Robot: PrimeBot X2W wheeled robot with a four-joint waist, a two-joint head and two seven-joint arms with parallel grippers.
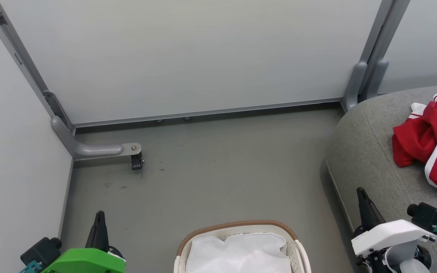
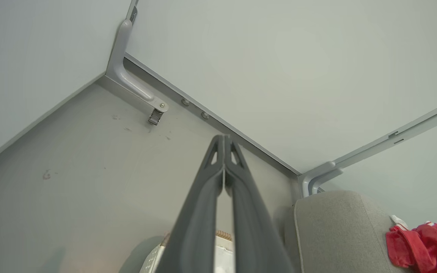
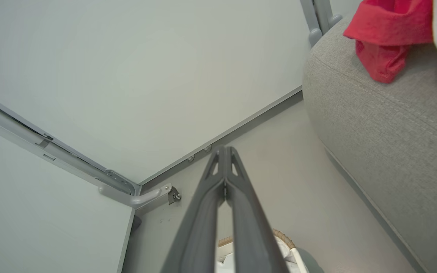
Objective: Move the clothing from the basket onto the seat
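Note:
Red clothing [image 1: 433, 142] with white stripes lies bunched on the grey seat [image 1: 366, 151] at the right; the clothing [image 2: 423, 246] [image 3: 389, 34] also shows in both wrist views. The cream basket [image 1: 296, 246] with its brown woven rim stands at the bottom centre, holding just the white crinkly liner sheet [image 1: 237, 250]. My left gripper [image 1: 99, 216] is at the lower left, shut with nothing held, its tip [image 2: 224, 138] up over the floor. At the lower right my right gripper [image 1: 360, 191] is also shut and bare beside the seat's edge, with its tip [image 3: 224, 149] high.
Pale partition walls [image 1: 188, 53] close off the back and left. A grey metal foot with a caster [image 1: 136, 161] juts onto the grey floor [image 1: 222, 170] at the left. A grey post base [image 1: 359, 85] stands by the seat's far corner.

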